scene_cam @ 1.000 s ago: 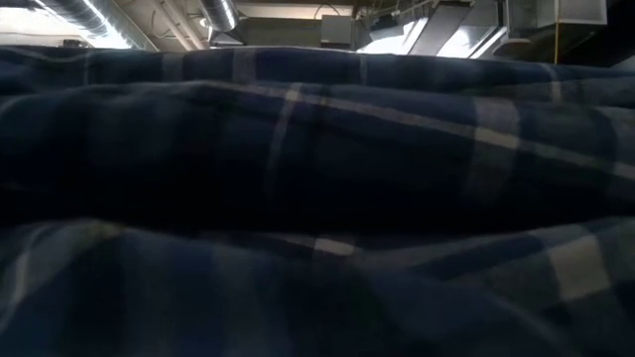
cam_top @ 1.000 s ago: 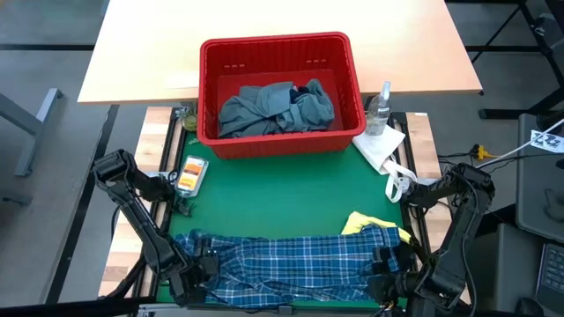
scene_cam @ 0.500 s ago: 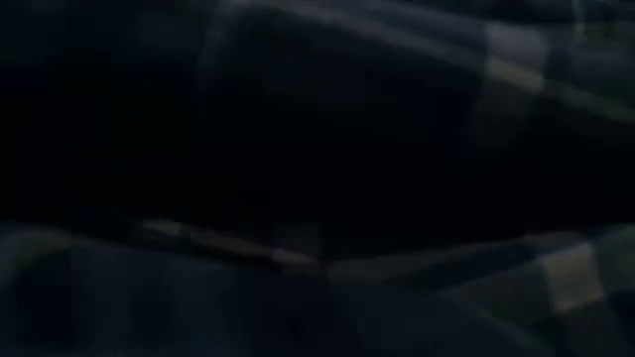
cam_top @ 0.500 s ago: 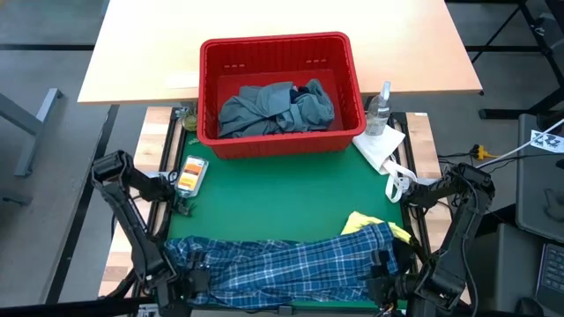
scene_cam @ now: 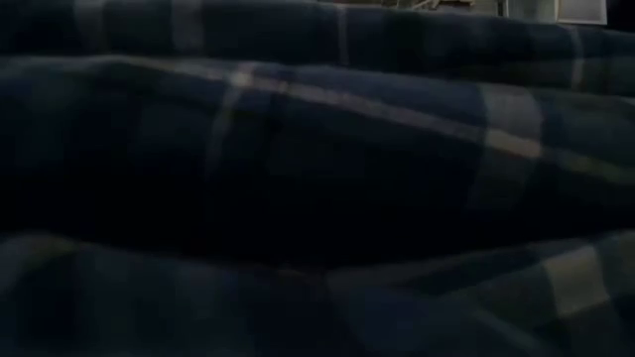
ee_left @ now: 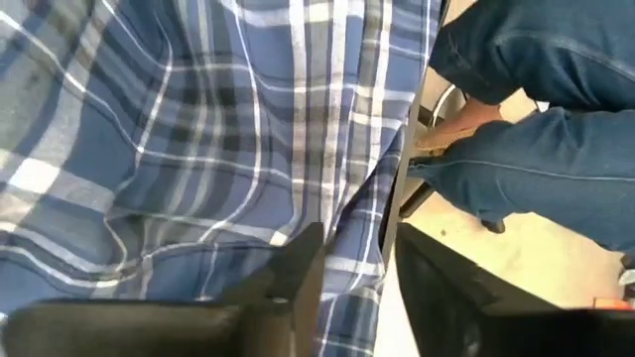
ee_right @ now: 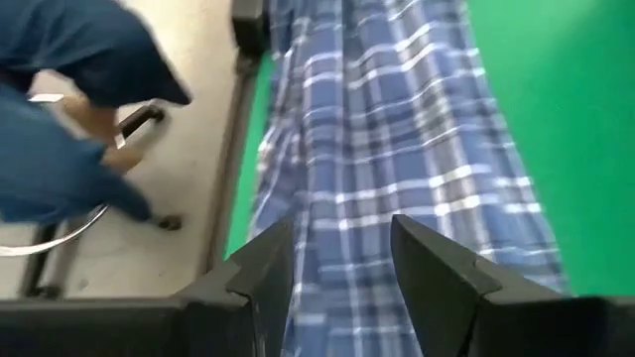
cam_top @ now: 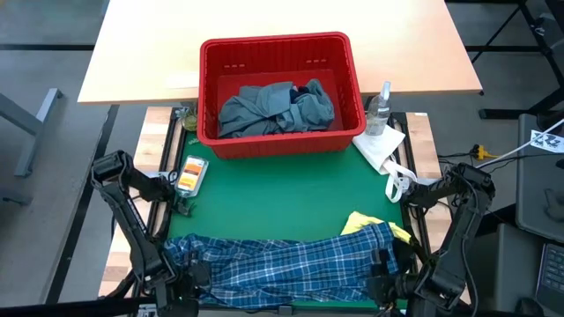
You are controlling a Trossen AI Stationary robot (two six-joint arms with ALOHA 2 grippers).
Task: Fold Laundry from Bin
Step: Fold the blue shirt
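The blue-white plaid shirt (cam_top: 282, 264) lies stretched along the green mat's near edge. It fills the low view (scene_cam: 317, 149). My left gripper (cam_top: 189, 280) is at the shirt's left end, and my right gripper (cam_top: 383, 271) is at its right end. Both stand open, with plaid cloth running between their fingers in the wrist views (ee_left: 357, 288) (ee_right: 342, 268). The small yellow garment (cam_top: 359, 220) peeks out from under the shirt's right end. The red bin (cam_top: 278, 42) at the far side holds the grey-blue garment (cam_top: 264, 110) and the dark navy one (cam_top: 313, 88). My left gripper comes down at a slant over the shirt's left end, with a fold of the cloth (ee_left: 347, 248) between its parted fingers. I cannot tell whether they touch it. My right gripper stands likewise over the shirt's right end (ee_right: 342, 213). Whether its fingers touch is not visible.
A spray bottle (cam_top: 381, 104) and a white paper towel (cam_top: 381, 145) sit right of the bin. An orange-labelled packet (cam_top: 191, 173) lies at the mat's left edge. The bare green mat (cam_top: 282, 194) lies between bin and shirt. A person in blue clothing (ee_left: 536, 119) sits beyond the near edge.
My left gripper has gone a little toward the table's left and near edge and has rolled. The shirt's left end has gone with it. The shirt, a flat wide band before, is now narrower and rumpled, and its right end is bunched up over the yellow garment.
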